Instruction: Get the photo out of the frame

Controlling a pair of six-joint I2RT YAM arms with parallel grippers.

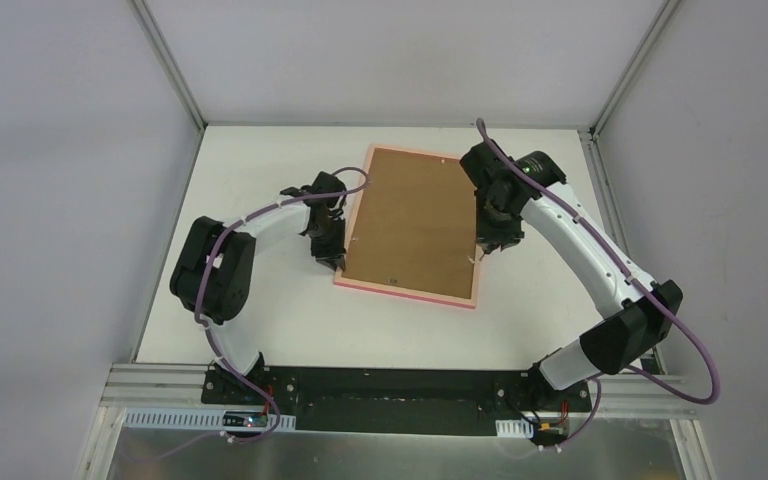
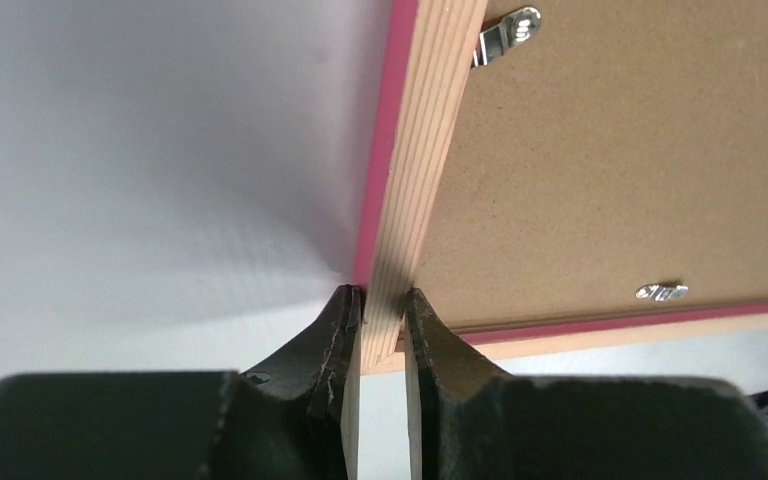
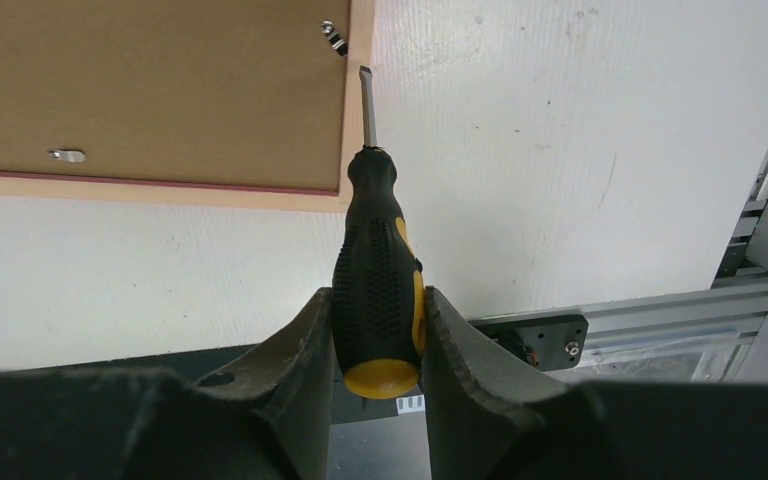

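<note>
The frame [image 1: 412, 222] lies back-up on the bench [image 1: 280, 320]; only the wrist views reveal the left tool [image 2: 383, 300] clenched on its side rail and the right tool [image 3: 377, 300] grasping a screwdriver [image 3: 374, 265], tip just beside its opposite edge.

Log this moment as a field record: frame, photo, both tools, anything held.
frame: flat on the table, brown back up
photo: picture side hidden
left tool: shut on the frame's left edge, near its near corner
right tool: shut on a screwdriver, black and yellow handle
screwdriver tip: at the frame's right edge, near a metal tab; contact unclear
</note>
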